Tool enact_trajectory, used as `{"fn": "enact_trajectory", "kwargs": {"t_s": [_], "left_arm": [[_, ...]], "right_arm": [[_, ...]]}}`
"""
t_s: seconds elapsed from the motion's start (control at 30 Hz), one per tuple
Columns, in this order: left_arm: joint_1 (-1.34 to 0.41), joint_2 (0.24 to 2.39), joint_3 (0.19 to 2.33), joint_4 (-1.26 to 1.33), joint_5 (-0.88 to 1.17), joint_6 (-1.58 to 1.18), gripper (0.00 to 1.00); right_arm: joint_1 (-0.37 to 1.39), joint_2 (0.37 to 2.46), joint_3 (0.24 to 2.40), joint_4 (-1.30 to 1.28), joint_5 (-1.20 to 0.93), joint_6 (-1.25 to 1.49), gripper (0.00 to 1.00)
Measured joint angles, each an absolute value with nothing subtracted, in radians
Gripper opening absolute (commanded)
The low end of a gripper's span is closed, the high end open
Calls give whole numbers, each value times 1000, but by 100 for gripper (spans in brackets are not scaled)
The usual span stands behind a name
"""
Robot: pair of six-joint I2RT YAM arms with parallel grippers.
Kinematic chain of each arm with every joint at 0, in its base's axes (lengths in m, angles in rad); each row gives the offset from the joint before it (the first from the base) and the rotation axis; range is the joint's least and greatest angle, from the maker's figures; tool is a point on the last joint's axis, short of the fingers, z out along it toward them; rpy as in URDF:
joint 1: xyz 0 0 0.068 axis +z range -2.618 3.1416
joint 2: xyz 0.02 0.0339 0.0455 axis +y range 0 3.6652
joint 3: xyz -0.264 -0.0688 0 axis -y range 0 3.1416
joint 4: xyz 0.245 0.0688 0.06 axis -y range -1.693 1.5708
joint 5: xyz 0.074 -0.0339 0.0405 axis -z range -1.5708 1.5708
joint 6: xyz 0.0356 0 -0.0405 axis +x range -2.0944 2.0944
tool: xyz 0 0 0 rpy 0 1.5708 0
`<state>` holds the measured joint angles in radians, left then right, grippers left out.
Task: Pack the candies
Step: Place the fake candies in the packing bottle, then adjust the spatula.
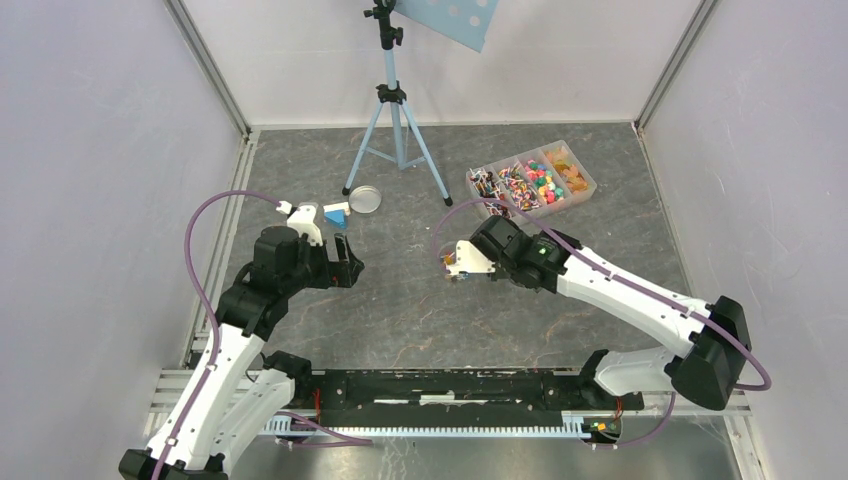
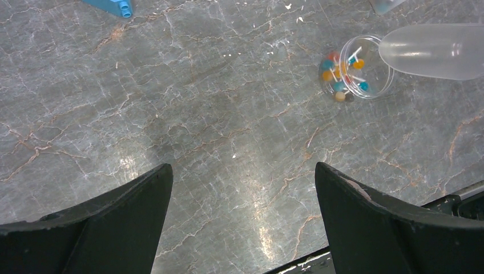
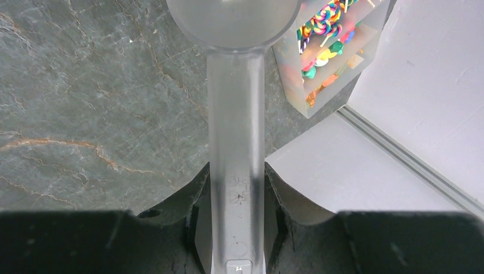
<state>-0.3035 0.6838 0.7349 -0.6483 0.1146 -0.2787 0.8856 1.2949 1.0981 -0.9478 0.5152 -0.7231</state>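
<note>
The candies (image 1: 532, 181) fill a clear compartment tray (image 1: 586, 186) at the back right; the tray also shows in the right wrist view (image 3: 334, 85). A small clear jar (image 2: 357, 74) on the table holds a few candies (image 2: 339, 73); in the top view the jar (image 1: 444, 257) sits at the tip of the right arm. My right gripper (image 3: 237, 171) is shut on the handle of a translucent scoop (image 3: 235, 103). The scoop's bowl (image 2: 439, 51) hovers just beside the jar's mouth. My left gripper (image 2: 242, 171) is open and empty, above bare table to the left of the jar.
A round jar lid (image 1: 363, 198) and a blue-and-white block (image 1: 336, 213) lie at the back left. A light blue tripod (image 1: 397, 130) stands at the back centre. Grey walls enclose the table on three sides.
</note>
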Motion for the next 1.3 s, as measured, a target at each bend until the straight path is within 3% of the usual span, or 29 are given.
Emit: {"fn": "enact_trajectory", "kwargs": {"t_s": [0.47,0.8,1.07,1.3], "left_arm": [[-303,675,735,-649,106,-279,100],[-305,702,730,-631,161,-290,98],[-304,858,783,-553,348,-427,86],[-302,956,806,-446,488,-525,82]], "right_arm": [[897,1303,1126,-967,534,-712,0],[897,1275,1216,-928,244,-630,0],[897,1182,1159,-801,-15,-567,0],[895,1136,1114,-725,-104,-523,0]]}}
